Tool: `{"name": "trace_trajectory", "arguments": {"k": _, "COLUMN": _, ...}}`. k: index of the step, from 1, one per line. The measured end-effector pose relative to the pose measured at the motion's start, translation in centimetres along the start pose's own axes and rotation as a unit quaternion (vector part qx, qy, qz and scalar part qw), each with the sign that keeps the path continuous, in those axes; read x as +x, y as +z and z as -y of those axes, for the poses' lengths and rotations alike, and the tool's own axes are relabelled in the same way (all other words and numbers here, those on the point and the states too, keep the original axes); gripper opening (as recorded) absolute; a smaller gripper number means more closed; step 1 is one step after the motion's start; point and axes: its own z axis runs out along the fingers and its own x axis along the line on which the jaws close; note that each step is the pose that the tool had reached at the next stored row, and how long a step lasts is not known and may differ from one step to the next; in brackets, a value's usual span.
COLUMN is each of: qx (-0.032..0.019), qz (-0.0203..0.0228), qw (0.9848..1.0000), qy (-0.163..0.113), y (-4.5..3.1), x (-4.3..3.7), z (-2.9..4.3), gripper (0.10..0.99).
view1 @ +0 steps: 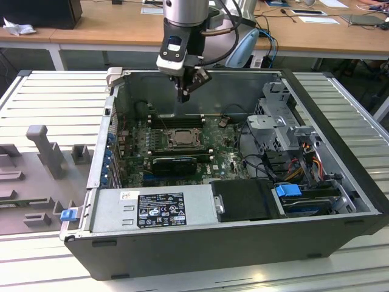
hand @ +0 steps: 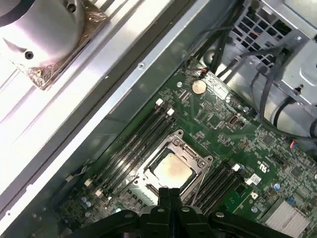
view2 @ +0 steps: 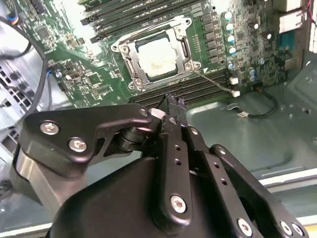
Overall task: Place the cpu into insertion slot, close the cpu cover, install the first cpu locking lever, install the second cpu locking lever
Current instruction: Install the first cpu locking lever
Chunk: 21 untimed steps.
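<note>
Memory slots (hand: 132, 145) flank cpu (hand: 172, 167) — claw (hand: 169, 192), pinched closed, hovers above.

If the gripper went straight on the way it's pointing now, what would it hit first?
Probably the black memory slots right beside the cpu cover, or that cover's edge; depth is unclear. The gripper hangs above them.

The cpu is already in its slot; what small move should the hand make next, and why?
Probably lower the hand toward the insertion slot: the cpu lies inside it, framed by the cpu cover, while the shut hand hangs above the board.
</note>
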Motion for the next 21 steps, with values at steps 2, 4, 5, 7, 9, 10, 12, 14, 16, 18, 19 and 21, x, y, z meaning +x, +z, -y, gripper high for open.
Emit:
{"name": "trace_trajectory", "arguments": {"k": 2, "qx": 0.0011, "qz": -0.0019, "qw": 0.9996, "qy": -0.030, "y": 0.00, "x": 0.00, "z": 0.00, "gripper": 0.106}}
{"name": "trace_trajectory", "arguments": {"k": 4, "qx": 0.0017, "qz": -0.0030, "qw": 0.9989, "qy": -0.046, "y": 0.00, "x": 0.00, "z": 0.00, "gripper": 0.106}}
{"name": "trace_trajectory", "arguments": {"k": 5, "qx": 0.0021, "qz": -0.0037, "qw": 0.9983, "qy": -0.058, "y": 0.00, "x": 0.00, "z": 0.00, "gripper": 0.106}}
{"name": "trace_trajectory", "arguments": {"k": 7, "qx": 0.0025, "qz": -0.0045, "qw": 0.9975, "qy": -0.071, "y": 0.00, "x": 0.00, "z": 0.00, "gripper": 0.106}}
{"name": "trace_trajectory", "arguments": {"k": 9, "qx": 0.0032, "qz": -0.0057, "qw": 0.9960, "qy": -0.089, "y": 0.00, "x": 0.00, "z": 0.00, "gripper": 0.106}}
{"name": "trace_trajectory", "arguments": {"k": 10, "qx": 0.0034, "qz": -0.0061, "qw": 0.9955, "qy": -0.095, "y": 0.00, "x": 0.00, "z": 0.00, "gripper": 0.106}}
{"name": "trace_trajectory", "arguments": {"k": 12, "qx": 0.0040, "qz": -0.0072, "qw": 0.9936, "qy": -0.113, "y": 0.00, "x": 0.00, "z": 0.00, "gripper": 0.106}}
{"name": "trace_trajectory", "arguments": {"k": 14, "qx": 0.0044, "qz": -0.0079, "qw": 0.9923, "qy": -0.124, "y": 0.00, "x": 0.00, "z": 0.00, "gripper": 0.106}}
{"name": "trace_trajectory", "arguments": {"k": 16, "qx": 0.0050, "qz": -0.0088, "qw": 0.9904, "qy": -0.138, "y": 0.00, "x": 0.00, "z": 0.00, "gripper": 0.106}}
{"name": "trace_trajectory", "arguments": {"k": 18, "qx": 0.0054, "qz": -0.0095, "qw": 0.9887, "qy": -0.149, "y": 0.00, "x": 0.00, "z": 0.00, "gripper": 0.106}}
{"name": "trace_trajectory", "arguments": {"k": 19, "qx": 0.0056, "qz": -0.0100, "qw": 0.9876, "qy": -0.156, "y": 0.00, "x": 0.00, "z": 0.00, "gripper": 0.106}}
{"name": "trace_trajectory", "arguments": {"k": 21, "qx": 0.0059, "qz": -0.0105, "qw": 0.9862, "qy": -0.165, "y": 0.00, "x": 0.00, "z": 0.00, "gripper": 0.106}}
